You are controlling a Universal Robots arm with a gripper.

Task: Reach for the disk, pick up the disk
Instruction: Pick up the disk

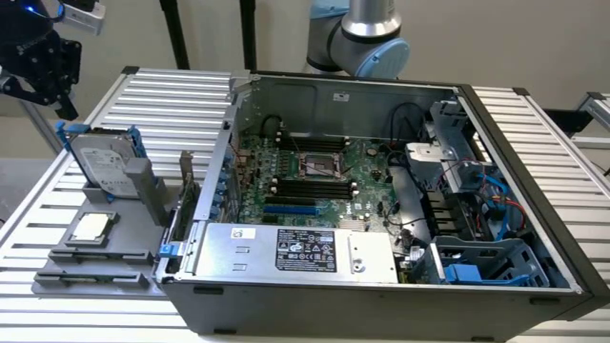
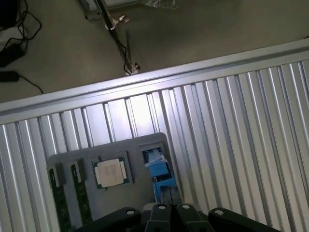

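Exterior view: the disk stands on edge, leaning a bit, in a slot of the grey holder at the exterior view's left, about mid-height in the frame. Its white label faces the camera and there are blue rails along its sides. The claw hangs in the upper left of the frame, above the disk and clear of it. Lower in the frame, the small square chip lies flat in the same holder. The holder sits on the ribbed metal counter, right up against the open computer case filling the middle and the exterior view's right. A silver box with a black label sits at the case's near edge. Wrist view: the claw has its fingers pinched together with nothing between them. The disk shows edge-on, blue, close to the fingertips, with the chip beside it.
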